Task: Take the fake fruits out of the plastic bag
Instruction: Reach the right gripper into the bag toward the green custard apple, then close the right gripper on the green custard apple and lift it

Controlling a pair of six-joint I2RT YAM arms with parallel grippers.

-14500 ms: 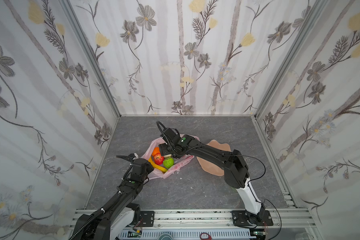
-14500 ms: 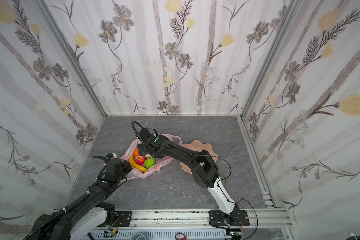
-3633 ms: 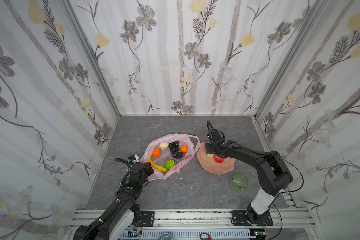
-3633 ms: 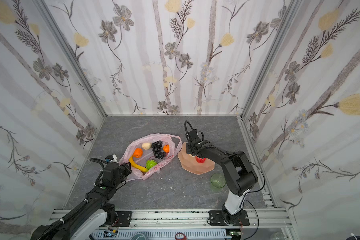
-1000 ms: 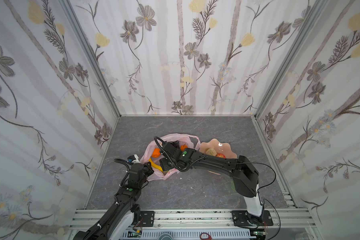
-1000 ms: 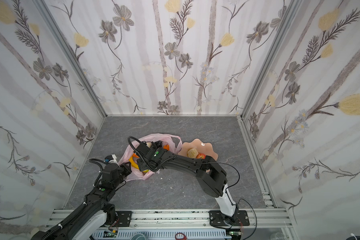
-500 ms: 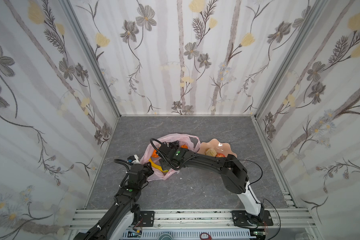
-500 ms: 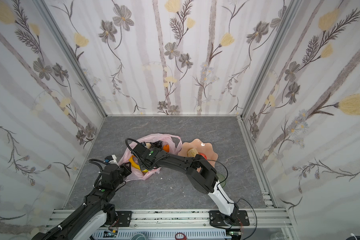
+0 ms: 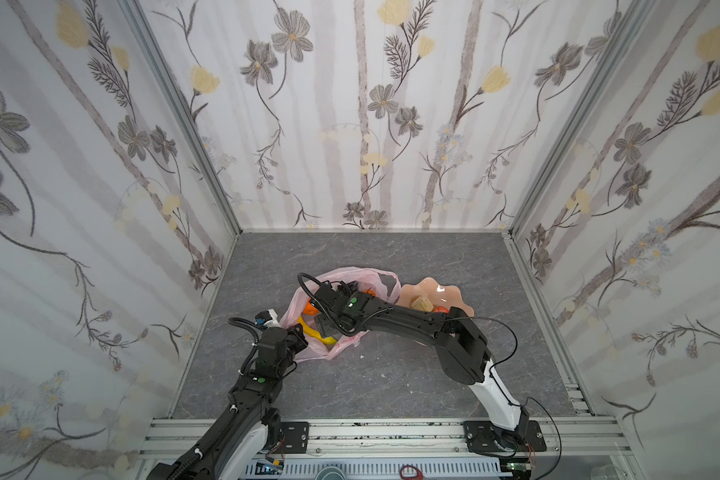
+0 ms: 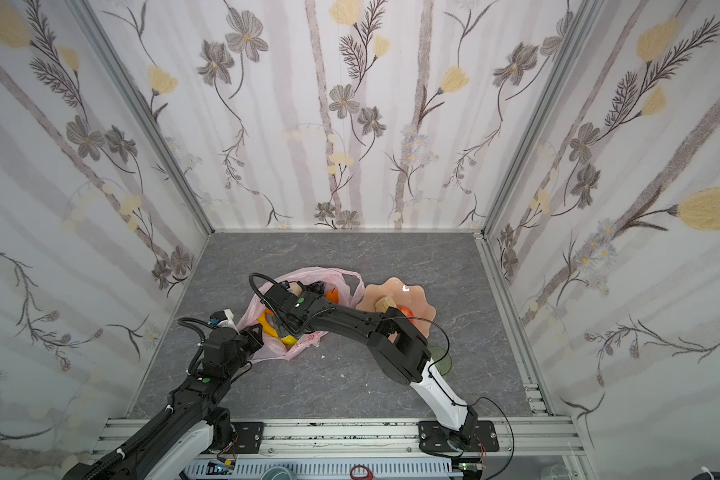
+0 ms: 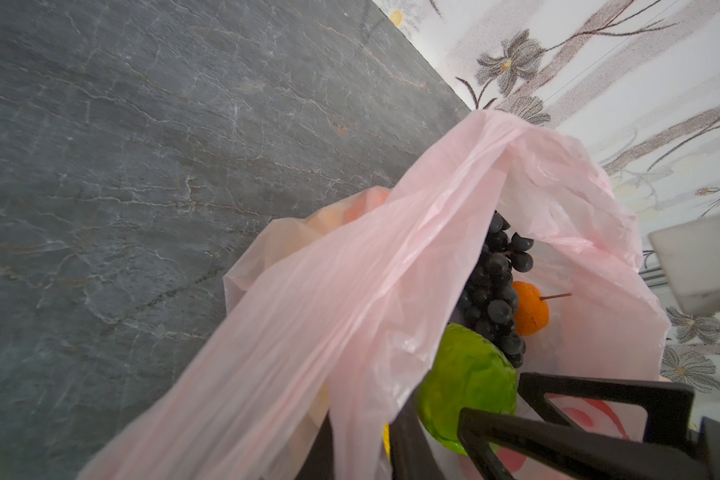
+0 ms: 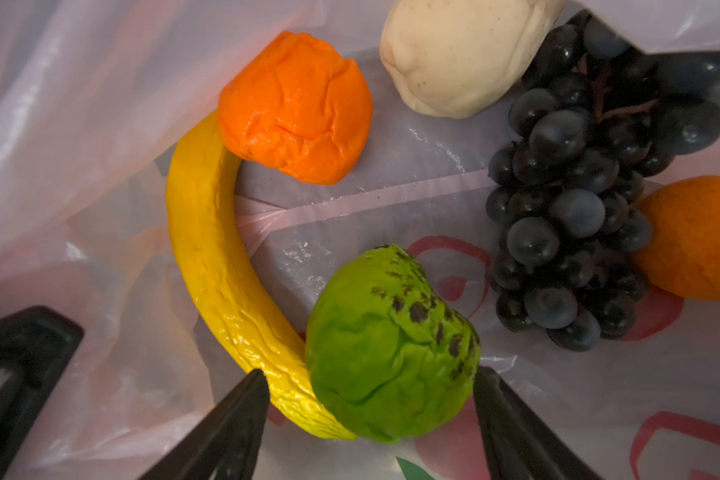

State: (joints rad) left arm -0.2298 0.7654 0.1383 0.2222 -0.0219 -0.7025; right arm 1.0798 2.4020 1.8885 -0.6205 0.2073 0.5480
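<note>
Jaws apart: right gripper reaches inside the plastic bag
Between them sits the green bumpy fruit, banana end alongside; left gripper pinches the bag rim.

Two slim arms stand in front of me, both mostly matt black. The left arm and the right arm each turn glossy white on the lowest link, above a black base plate dotted with screws. Each carries a small green dot near the wrist. A thick black cable makes a loop at the right wrist, and a thinner wire curves out from its elbow. The left arm has its own black cable loop and a white plug with blue on it. The right gripper has plain black fingers tapering to wedges. The left gripper is black too.
</note>
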